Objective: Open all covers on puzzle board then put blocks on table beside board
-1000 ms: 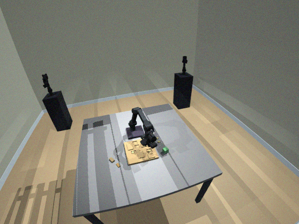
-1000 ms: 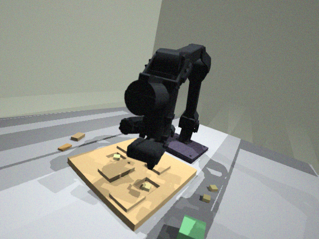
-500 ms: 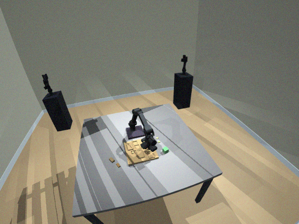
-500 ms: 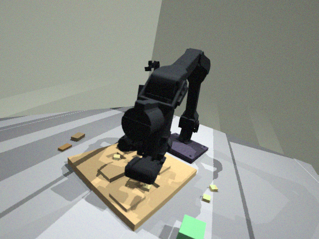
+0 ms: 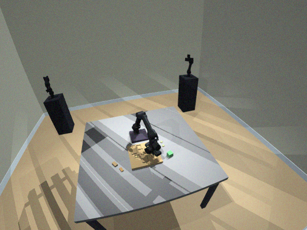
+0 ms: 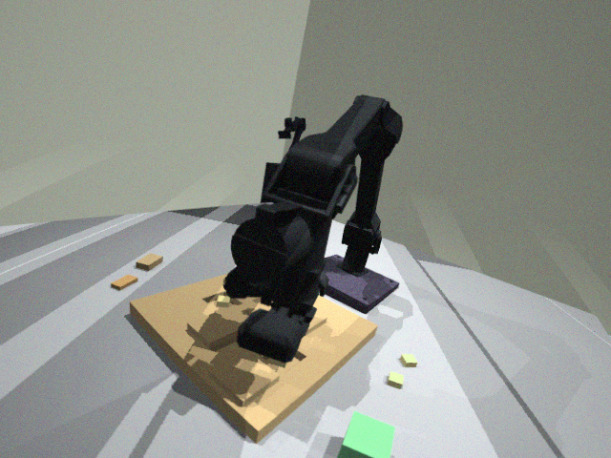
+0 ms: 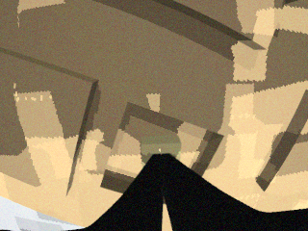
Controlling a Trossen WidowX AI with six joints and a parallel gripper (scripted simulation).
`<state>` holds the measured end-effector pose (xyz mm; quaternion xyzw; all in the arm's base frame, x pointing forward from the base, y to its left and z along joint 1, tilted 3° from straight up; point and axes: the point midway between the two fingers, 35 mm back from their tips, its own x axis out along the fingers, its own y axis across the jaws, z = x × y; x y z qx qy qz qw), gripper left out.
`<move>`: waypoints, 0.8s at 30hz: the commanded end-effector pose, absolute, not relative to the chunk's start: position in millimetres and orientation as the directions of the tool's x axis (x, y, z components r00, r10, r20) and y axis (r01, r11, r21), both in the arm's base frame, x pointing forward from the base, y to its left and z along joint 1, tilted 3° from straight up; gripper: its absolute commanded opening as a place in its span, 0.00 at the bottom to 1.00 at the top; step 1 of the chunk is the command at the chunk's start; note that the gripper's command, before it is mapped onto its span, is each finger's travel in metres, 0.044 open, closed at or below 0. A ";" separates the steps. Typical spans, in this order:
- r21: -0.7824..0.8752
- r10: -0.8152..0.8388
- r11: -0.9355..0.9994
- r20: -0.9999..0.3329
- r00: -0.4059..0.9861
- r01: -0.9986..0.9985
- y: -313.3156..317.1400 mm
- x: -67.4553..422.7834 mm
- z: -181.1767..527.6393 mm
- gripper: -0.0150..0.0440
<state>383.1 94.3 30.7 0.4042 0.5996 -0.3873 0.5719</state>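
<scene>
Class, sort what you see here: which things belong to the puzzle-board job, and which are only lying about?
Belongs to the job:
- tan wooden puzzle board with its covers
- small yellow block on the board
- shut black gripper, low over a well
- two pale yellow small blocks, on the table

Just lying about:
- two orange flat tiles
- green cube, on the table
- two black pedestals with small robot arms

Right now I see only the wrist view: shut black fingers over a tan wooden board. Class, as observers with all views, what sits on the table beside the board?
Observer: A bright green cube rests on the grey table, off the tan puzzle board's near corner.
Operator: Anything else on that side?
Observer: Two small pale yellow blocks lie clear of the board, between the cube and the arm's purple base plate.
Operator: And the opposite side?
Observer: Two flat orange pieces lie on the table there.
</scene>
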 end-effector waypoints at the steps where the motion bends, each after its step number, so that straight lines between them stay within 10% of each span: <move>1: -0.002 0.038 0.367 -0.999 -0.017 0.930 94.3 383.6 30.1 0.25; 11: -0.002 0.038 0.367 -0.999 -0.017 0.930 94.1 383.4 41.2 0.25; 17: -0.005 0.040 0.371 -0.999 -0.022 0.929 93.8 384.1 56.8 0.50; 24: -0.002 0.038 0.368 -0.999 -0.017 0.930 92.5 384.7 89.9 0.50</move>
